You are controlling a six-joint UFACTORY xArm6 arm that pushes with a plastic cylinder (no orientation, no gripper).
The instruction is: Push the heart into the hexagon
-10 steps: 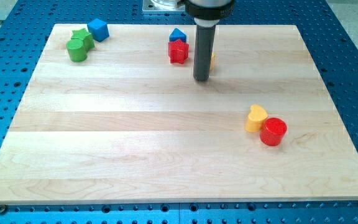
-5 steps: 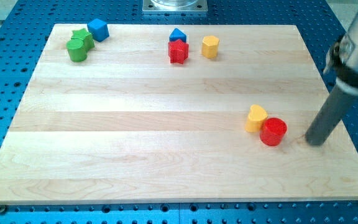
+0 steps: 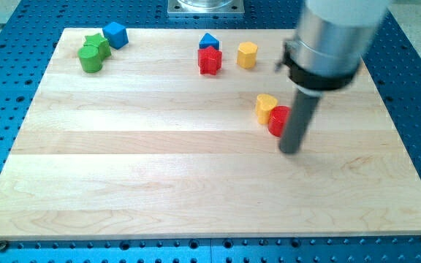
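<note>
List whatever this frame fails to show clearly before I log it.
- Red cylinder: its right part is hidden behind the rod in the camera view.
- My tip: whether it touches that cylinder cannot be told.
- Yellow heart and yellow hexagon: both clear, apart.
- Arm above the rod: blurred, cut off by the view's top.

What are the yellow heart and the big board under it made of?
The yellow heart looks like painted wood or plastic: its colour is even and bright with a slight sheen, so I cannot tell which. The board looks like pale wood with a smooth finish, since long grain lines and plank seams run across it. My tip sits just below the red cylinder, which touches the heart.
</note>
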